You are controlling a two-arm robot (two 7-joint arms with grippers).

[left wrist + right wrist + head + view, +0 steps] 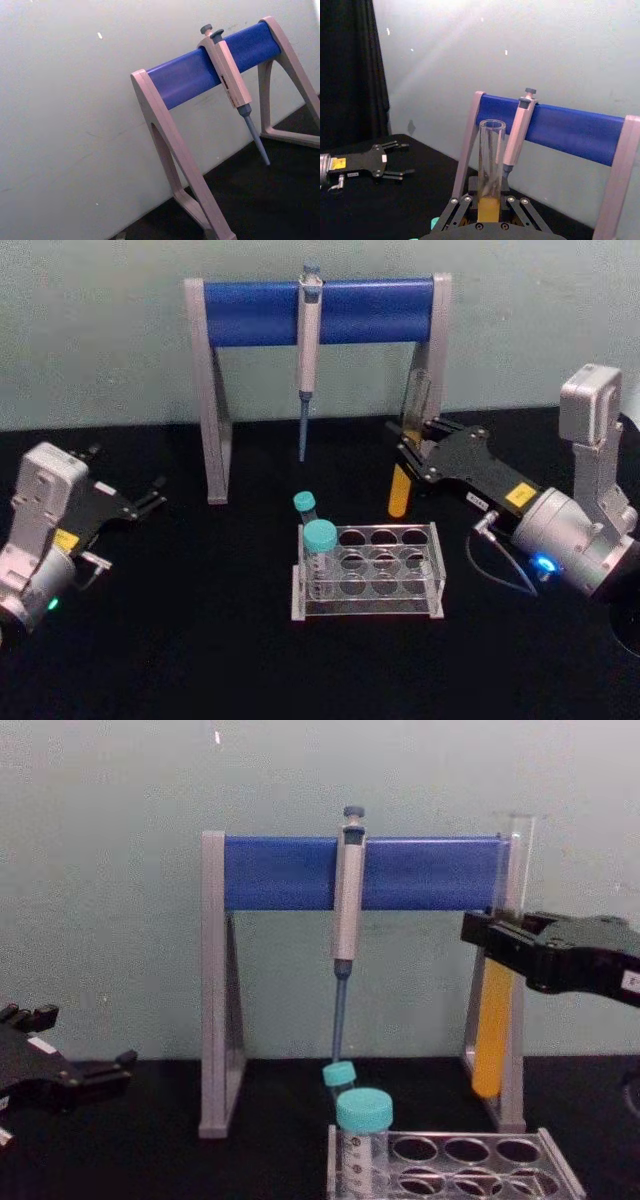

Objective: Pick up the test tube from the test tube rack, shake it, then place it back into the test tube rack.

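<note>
My right gripper (406, 452) is shut on the test tube (399, 495) and holds it upright in the air, behind and to the right of the test tube rack (437, 570). The tube's lower half holds orange-yellow liquid (493, 1030), and its open clear top (517, 850) stands in front of the stand's right leg. In the right wrist view the test tube (491, 165) rises between the fingers (461, 206). The low clear rack (556, 1167) sits on the black table below. My left gripper (150, 498) rests open at the far left, away from the rack.
Two teal-capped tubes (320, 536) (305, 503) stand in the rack's left column. Behind it is a grey-and-blue pipette stand (250, 312) with a pipette (309, 350) hanging at its middle, its tip above the table. Black table lies open in front and to the left.
</note>
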